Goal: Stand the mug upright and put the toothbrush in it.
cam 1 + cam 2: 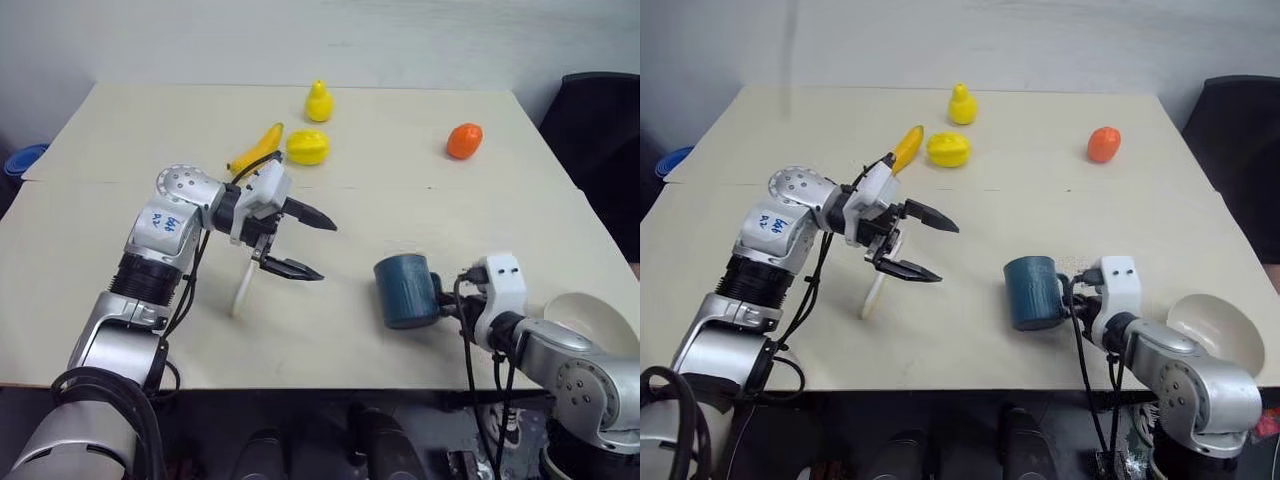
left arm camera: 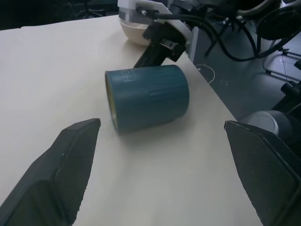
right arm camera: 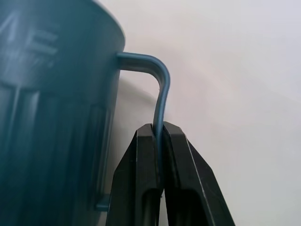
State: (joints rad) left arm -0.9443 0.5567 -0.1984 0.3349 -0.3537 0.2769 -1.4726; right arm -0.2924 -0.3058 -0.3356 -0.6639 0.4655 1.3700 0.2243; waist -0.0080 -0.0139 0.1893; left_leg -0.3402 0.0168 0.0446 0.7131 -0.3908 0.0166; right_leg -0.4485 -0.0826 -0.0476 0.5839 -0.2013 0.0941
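Two steps make up the task, and the first is in hand: the mug (image 1: 406,290), dark teal, lies on its side near the front edge of the table (image 1: 400,200), its mouth turned away from the robot. The right gripper (image 3: 159,134) has its fingers clenched on the thin wire-like handle. Next, it seems, the right wrist must lift and roll so the mug comes to stand on its base without slipping out of that narrow pinch. The toothbrush (image 1: 242,288), pale and slim, lies on the table well apart to the left, under the left gripper (image 1: 312,245), whose fingers are spread wide and hold nothing.
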